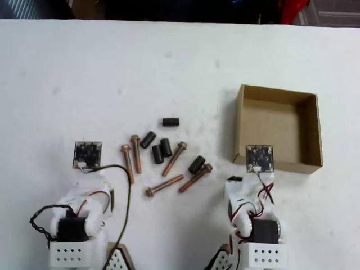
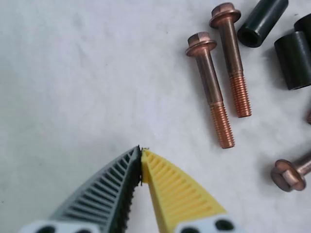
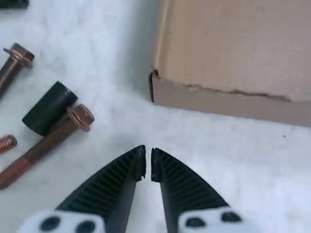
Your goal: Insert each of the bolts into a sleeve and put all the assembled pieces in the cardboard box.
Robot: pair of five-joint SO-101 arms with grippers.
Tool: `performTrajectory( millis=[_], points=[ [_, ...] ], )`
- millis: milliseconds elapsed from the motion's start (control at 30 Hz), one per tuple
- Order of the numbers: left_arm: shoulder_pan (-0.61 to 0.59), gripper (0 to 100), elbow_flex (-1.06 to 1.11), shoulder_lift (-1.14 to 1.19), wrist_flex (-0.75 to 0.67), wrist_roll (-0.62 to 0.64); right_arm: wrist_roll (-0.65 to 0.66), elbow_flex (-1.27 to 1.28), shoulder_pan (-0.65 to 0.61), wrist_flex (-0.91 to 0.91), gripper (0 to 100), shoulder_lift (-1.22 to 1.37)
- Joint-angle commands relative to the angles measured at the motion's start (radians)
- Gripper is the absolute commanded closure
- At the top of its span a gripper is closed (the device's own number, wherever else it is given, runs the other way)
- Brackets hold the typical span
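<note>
Several copper bolts and several black sleeves lie loose on the white table, between the two arms and a little beyond them. None of the bolts sits in a sleeve. The cardboard box stands at the right with nothing inside. My left gripper, one finger grey and one yellow, is shut with nothing in it, short of two parallel bolts. My right gripper, black, is shut with nothing in it just before the box's near wall, beside a bolt leaning on a sleeve.
White table all round, with open room on the far half and at the left. A black cable loops from the left arm's base toward the bolts. The table's far edge meets a dark background.
</note>
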Motion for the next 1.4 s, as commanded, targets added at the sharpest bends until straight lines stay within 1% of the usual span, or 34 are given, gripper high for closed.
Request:
performTrajectory(
  millis=[0, 100, 133, 200, 300, 400, 600, 733, 833, 1000, 1267, 1367],
  points=[
    [0.007, 98, -0.003, -0.008, 0.005, 0.009, 0.077, 0.005, 0.005, -0.151, 98.1, -0.008],
    [0.007, 98, -0.003, -0.008, 0.005, 0.009, 0.311, 0.003, 0.002, -0.252, 98.1, -0.008],
    [0.007, 98, -0.003, -0.008, 0.005, 0.009, 0.368, 0.003, 0.001, -0.28, 98.1, -0.008],
    [0.007, 98, -0.003, -0.008, 0.005, 0.009, 0.413, 0.002, 0.001, -0.325, 98.1, -0.008],
    [0.007, 98, -0.003, -0.008, 0.005, 0.009, 0.397, 0.0, 0.007, -0.358, 98.1, -0.008],
    [0.007, 98, -0.003, -0.008, 0.005, 0.009, 0.399, -0.051, 0.005, -0.334, 98.1, -0.008],
    [0.007, 98, -0.003, -0.008, 0.005, 0.009, 0.404, -0.284, 0.007, -0.139, 98.1, 0.001],
    [0.007, 98, -0.003, -0.008, 0.005, 0.009, 0.4, -0.451, 0.007, -0.056, 98.1, 0.053],
    [0.007, 98, -0.003, -0.008, 0.005, 0.009, 0.397, -0.58, 0.001, -0.013, 98.1, 0.191],
    [0.007, 98, -0.003, -0.008, 0.005, 0.009, 0.396, -0.802, -0.001, 0.05, 98.1, 0.507],
    [0.007, 98, -0.003, -0.008, 0.005, 0.009, 0.393, -1.066, -0.004, 0.125, 98.1, 0.951],
    [0.007, 98, -0.003, -0.008, 0.005, 0.009, 0.315, -1.155, -0.051, 0.156, 98.1, 1.09]
  ],
)
